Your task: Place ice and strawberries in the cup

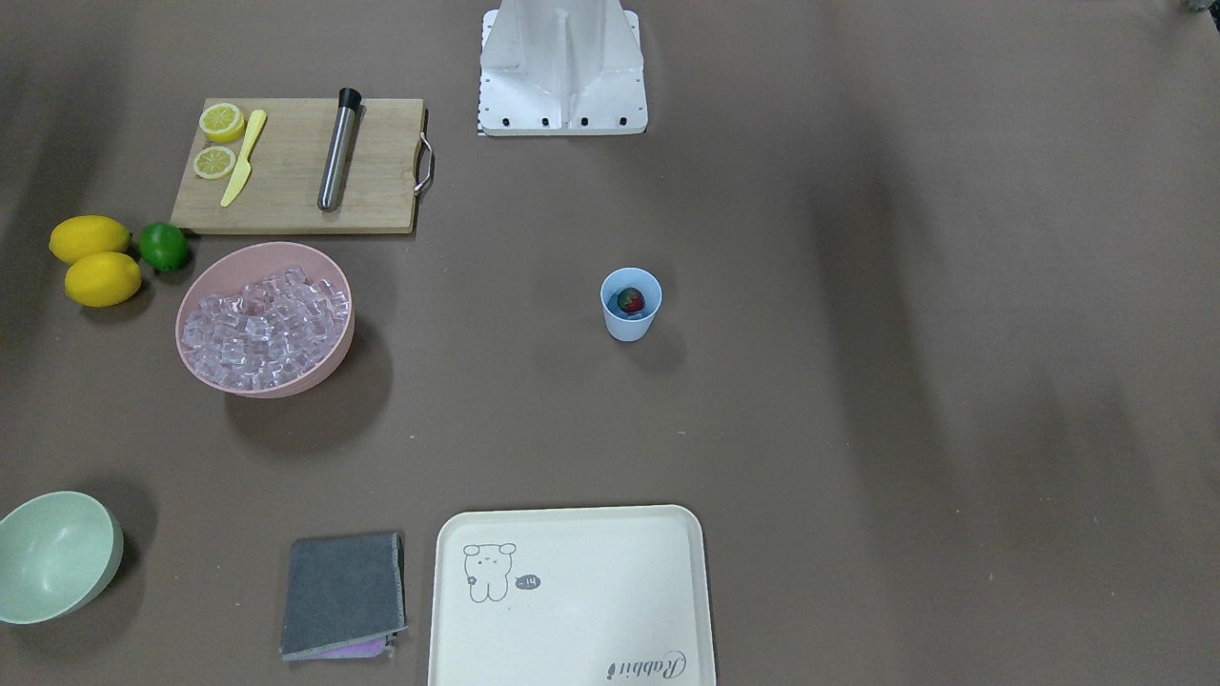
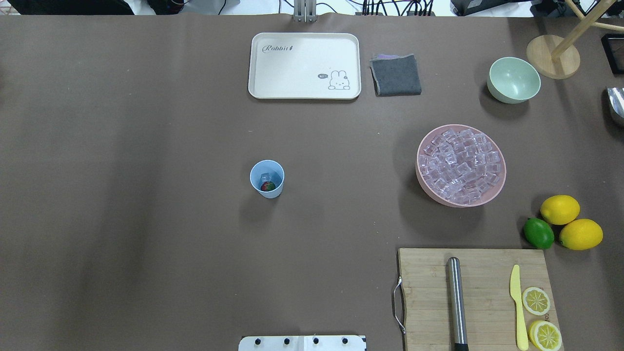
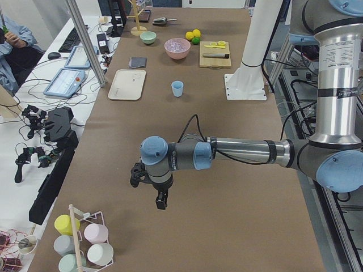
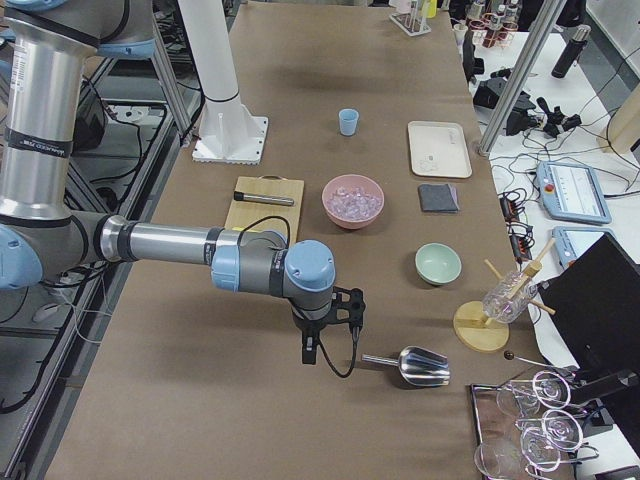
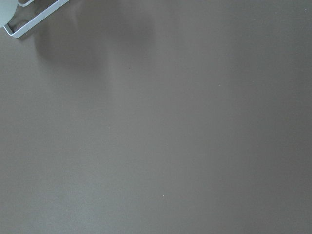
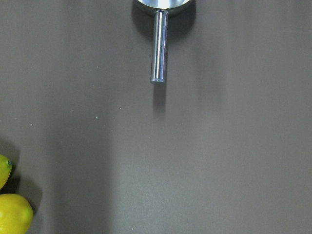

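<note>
Cream plastic tray (image 1: 591, 591) nearest; beyond, small pale blue plastic cup (image 1: 630, 322) mid-table holds tiny red strawberry (image 1: 630, 302). Overhead: clear ice cube (image 2: 265, 176) beside it, task seemingly complete. Side views: left gripper (image 3: 161, 199), right gripper (image 4: 310, 350) hang well away; whether open, cannot tell.

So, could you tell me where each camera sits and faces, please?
Front-facing: across the table, looking down at the cup; robot's base at top.
Overhead: behind the robot, looking forward; shares cup and base with front-facing.
Exterior left: table's left end; left arm near.
Exterior right: right end; right arm near.
Left wrist: down at table; no body.
Right wrist: down at scoop; no body.
</note>
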